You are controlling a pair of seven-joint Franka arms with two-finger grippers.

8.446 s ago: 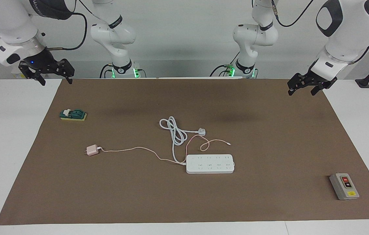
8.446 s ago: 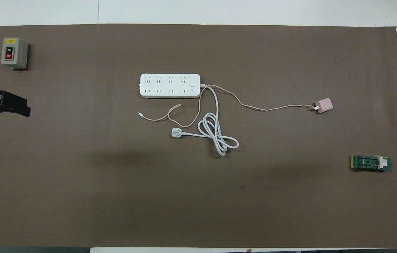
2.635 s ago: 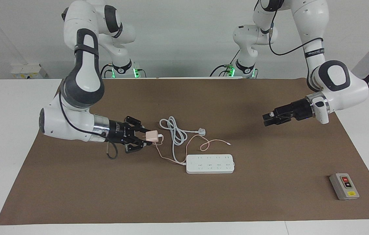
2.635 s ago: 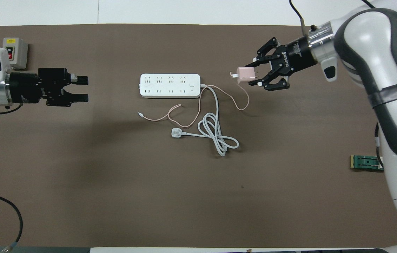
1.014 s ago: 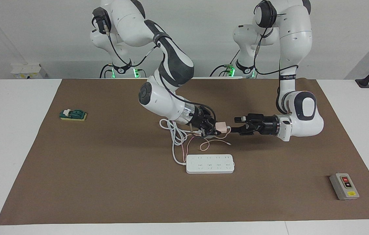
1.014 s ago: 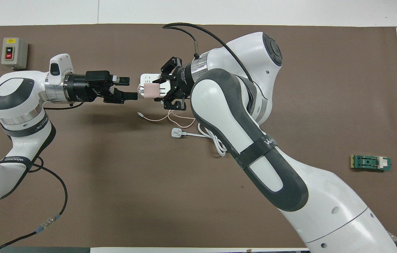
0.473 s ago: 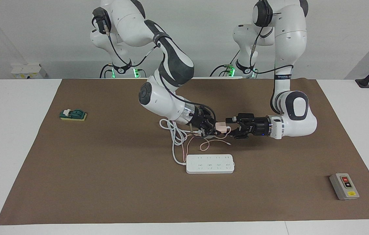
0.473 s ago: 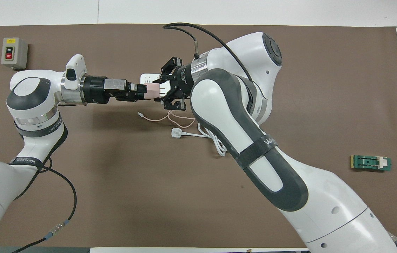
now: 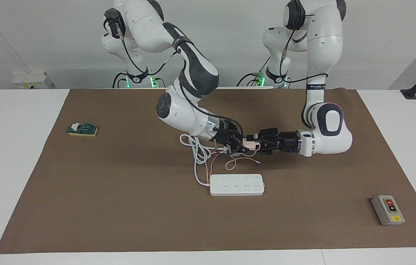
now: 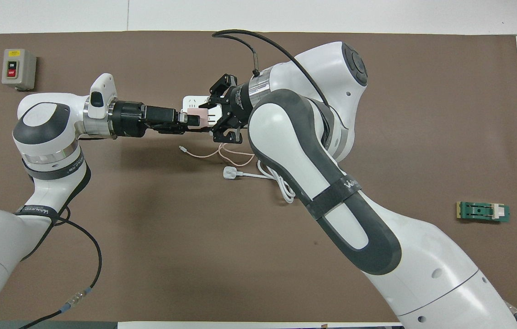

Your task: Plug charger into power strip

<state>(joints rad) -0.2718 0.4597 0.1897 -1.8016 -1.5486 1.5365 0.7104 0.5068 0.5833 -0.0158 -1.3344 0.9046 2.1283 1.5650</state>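
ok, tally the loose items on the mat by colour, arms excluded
White: 1, the power strip with its corded plug.
Pink: 1, the charger, up in the air between the two grippers.
Grey: 1, the button box.
Green: 1, the small block.
Total: 4

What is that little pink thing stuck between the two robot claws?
That is the charger, held in the air between the right gripper and the left gripper, over the power strip. The facing view shows it best.
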